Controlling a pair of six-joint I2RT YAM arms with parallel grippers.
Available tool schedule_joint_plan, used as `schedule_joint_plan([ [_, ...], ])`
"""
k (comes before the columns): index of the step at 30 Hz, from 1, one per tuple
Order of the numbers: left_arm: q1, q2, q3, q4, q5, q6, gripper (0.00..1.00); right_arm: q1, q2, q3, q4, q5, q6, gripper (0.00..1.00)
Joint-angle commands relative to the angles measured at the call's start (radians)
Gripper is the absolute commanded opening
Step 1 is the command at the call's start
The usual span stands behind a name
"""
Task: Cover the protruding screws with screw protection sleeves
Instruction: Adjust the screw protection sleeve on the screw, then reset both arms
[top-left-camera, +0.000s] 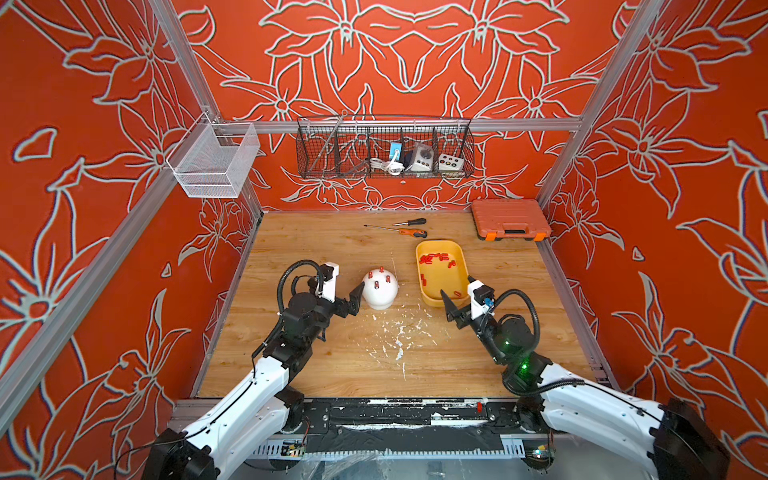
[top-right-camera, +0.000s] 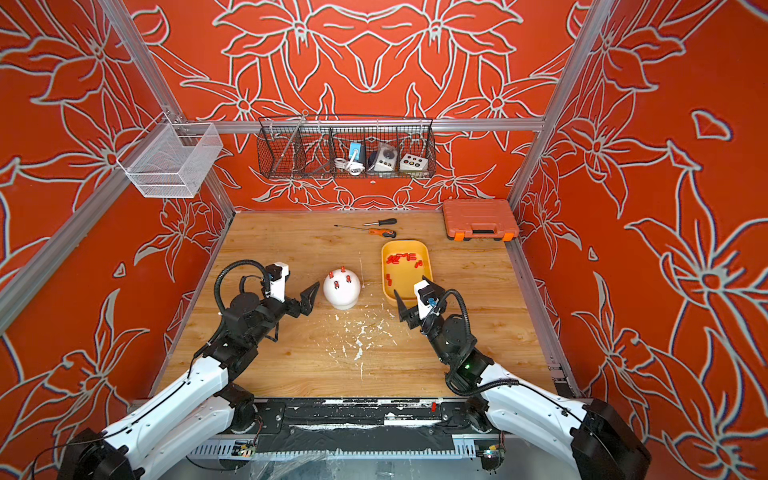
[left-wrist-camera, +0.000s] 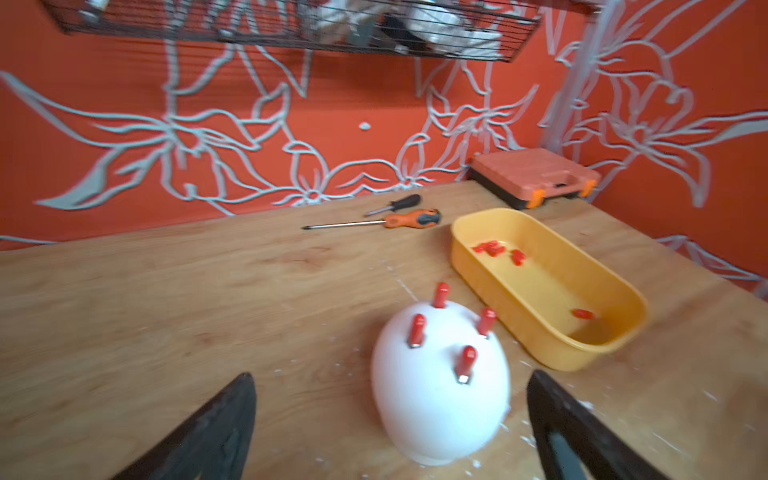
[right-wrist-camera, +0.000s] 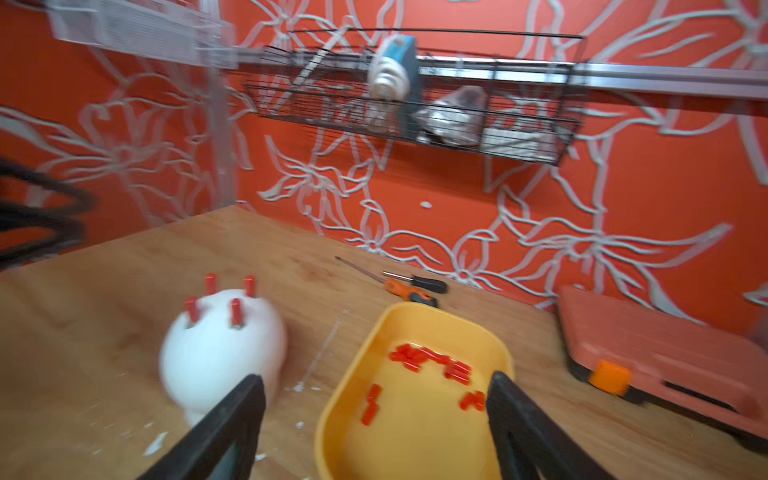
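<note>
Red screw protection sleeves (left-wrist-camera: 440, 294) are capping four protruding screws (left-wrist-camera: 462, 377) on the white dome (top-left-camera: 379, 291), mid-table. Both grippers are gaping empty: left gripper (top-left-camera: 356, 296) beside the dome, right gripper (top-left-camera: 456, 285) at the near edge of the yellow tray (left-wrist-camera: 540, 351).

Wooden table (top-left-camera: 316, 365): white dome (top-left-camera: 380, 297), yellow tray (top-left-camera: 440, 282), two screwdrivers (top-left-camera: 413, 232), orange case (top-left-camera: 510, 218), white flecks (top-left-camera: 399, 336)

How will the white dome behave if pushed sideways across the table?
Probably slides rather than rolls: the white dome appears to rest on a flat base on the wooden table. Its smooth, rounded wall likely lets a grip slip off. It looks like moulded plastic, so perhaps light and easily shifted.
</note>
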Motion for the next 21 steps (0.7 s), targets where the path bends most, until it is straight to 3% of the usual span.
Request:
schedule_joint_plan([
  [1, 0.005, -0.001, -0.02, 0.082, -0.345, 0.084, 1.0, -0.057, 0.076, 0.09, -0.016, 0.382, -0.094, 0.86],
  [2, 0.012, 0.011, -0.035, 0.089, -0.389, 0.087, 1.0, -0.092, 0.115, 0.105, -0.01, 0.41, -0.114, 0.87],
  [5, 0.077, 0.08, -0.096, 0.17, -0.374, 0.128, 1.0, -0.219, 0.233, 0.11, 0.068, 0.31, -0.187, 0.92],
  [8, 0.158, 0.178, -0.103, 0.191, -0.371, 0.068, 1.0, -0.295, 0.315, 0.129, 0.062, 0.386, -0.15, 0.93],
  [12, 0.262, 0.314, -0.111, 0.233, -0.322, -0.04, 1.0, -0.387, 0.369, 0.108, 0.047, 0.307, -0.101, 0.93],
  [15, 0.292, 0.356, -0.103, 0.266, -0.272, -0.035, 1.0, -0.429, 0.361, 0.108, 0.041, 0.207, -0.137, 0.91],
  [18, 0.298, 0.426, -0.141, 0.416, -0.177, -0.009, 1.0, -0.492, 0.422, 0.056, 0.24, 0.112, -0.158, 0.91],
  [21, 0.297, 0.529, -0.118, 0.445, -0.088, 0.029, 1.0, -0.504, 0.508, 0.051, 0.384, 0.081, -0.174, 0.91],
])
